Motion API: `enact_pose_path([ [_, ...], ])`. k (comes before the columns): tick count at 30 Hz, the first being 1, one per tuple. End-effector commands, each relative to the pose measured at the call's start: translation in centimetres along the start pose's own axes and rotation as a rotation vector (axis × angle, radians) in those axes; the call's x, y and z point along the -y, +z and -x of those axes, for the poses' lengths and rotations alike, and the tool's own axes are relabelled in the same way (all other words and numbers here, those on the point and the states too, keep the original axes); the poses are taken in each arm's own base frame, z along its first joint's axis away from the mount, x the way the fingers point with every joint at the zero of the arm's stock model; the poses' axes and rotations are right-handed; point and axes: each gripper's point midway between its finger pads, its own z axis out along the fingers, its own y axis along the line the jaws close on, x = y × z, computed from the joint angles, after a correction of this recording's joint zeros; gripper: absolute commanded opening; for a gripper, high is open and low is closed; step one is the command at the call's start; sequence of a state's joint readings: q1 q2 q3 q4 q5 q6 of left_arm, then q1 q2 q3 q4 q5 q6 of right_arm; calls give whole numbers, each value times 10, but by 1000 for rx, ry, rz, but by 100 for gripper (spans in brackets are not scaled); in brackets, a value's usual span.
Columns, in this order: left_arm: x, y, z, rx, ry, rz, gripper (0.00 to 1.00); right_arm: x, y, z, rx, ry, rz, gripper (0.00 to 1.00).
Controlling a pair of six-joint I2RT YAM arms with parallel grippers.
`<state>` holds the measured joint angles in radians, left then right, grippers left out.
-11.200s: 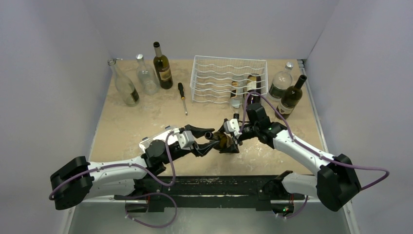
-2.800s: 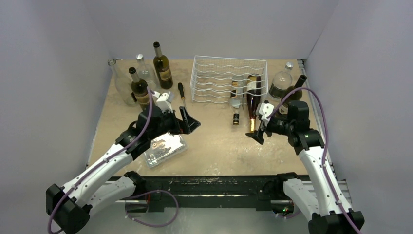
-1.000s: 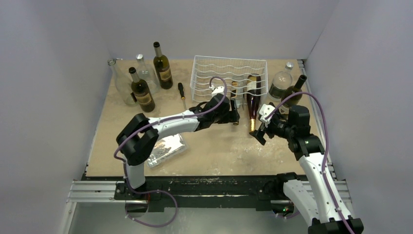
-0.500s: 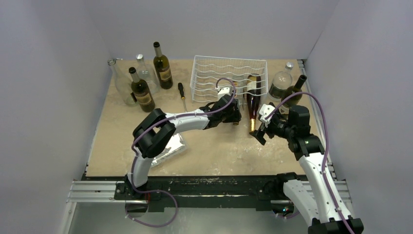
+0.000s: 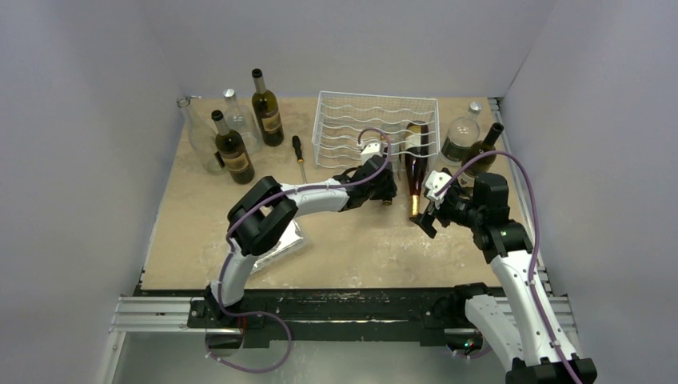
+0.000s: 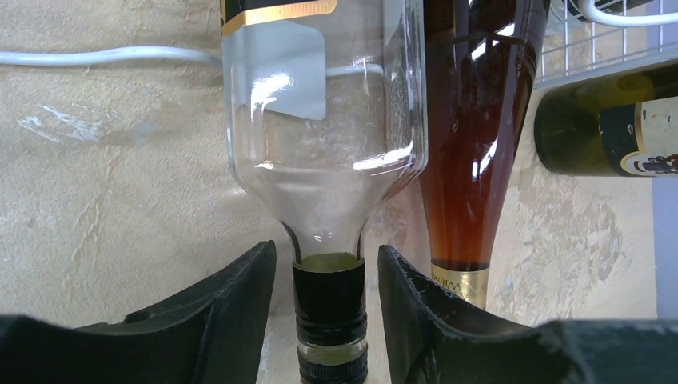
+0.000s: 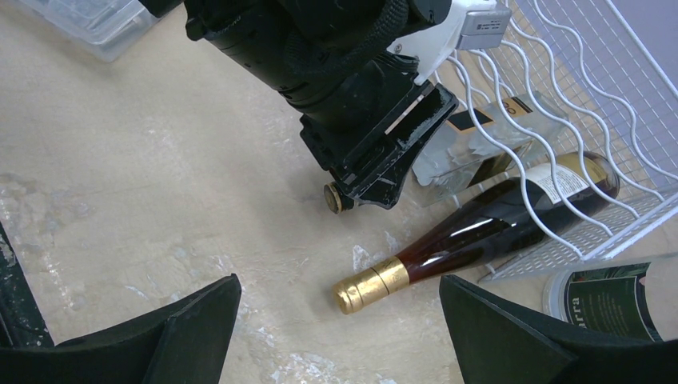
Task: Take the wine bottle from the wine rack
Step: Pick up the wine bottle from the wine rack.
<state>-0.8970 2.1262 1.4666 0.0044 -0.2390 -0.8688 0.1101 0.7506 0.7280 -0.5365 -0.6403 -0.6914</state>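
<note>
The white wire wine rack stands at the back middle of the table. Two bottles lie in its right rows, necks pointing out toward me. One is a clear bottle with a black cap. The other is a dark red bottle with a gold foil top. My left gripper is open, its fingers either side of the clear bottle's capped neck with a gap on both sides. My right gripper is wide open and empty, high over the table just in front of the gold top.
Several upright bottles stand at the back left, with a screwdriver beside them. Two more bottles stand right of the rack. A clear plastic parts box lies under the left arm. Walls close in on three sides.
My left arm has swung from the upright bottles at the left to the rack, bringing its open fingers round the clear bottle's neck. The right arm has moved back to the right.
</note>
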Motion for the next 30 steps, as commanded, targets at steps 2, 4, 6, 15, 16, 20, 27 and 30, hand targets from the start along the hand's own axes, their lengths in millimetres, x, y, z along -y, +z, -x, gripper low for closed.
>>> enact_pose_path([
  [2, 12, 7, 19, 55, -19, -27, 47, 7, -1, 3, 13, -20, -31, 99],
  [4, 12, 9, 18, 54, -22, -26, 45, 6, -1, 3, 12, -21, -30, 99],
  [6, 11, 11, 16, 50, -25, -23, 44, 7, -1, 3, 12, -20, -30, 99],
  [15, 9, 17, 13, 37, -30, -14, 39, 7, -1, 3, 12, -23, -31, 99],
  [16, 9, 17, 13, 35, -28, -12, 37, 7, -1, 2, 10, -21, -31, 99],
  [20, 8, 14, 14, 31, -26, -7, 18, 7, -1, 2, 11, -21, -31, 99],
  [27, 1, -14, 30, 102, -27, 28, 0, 7, -1, 3, 12, -24, -31, 99],
  [30, 0, -32, 42, 156, -45, 26, 0, 7, -1, 3, 12, -23, -31, 99],
])
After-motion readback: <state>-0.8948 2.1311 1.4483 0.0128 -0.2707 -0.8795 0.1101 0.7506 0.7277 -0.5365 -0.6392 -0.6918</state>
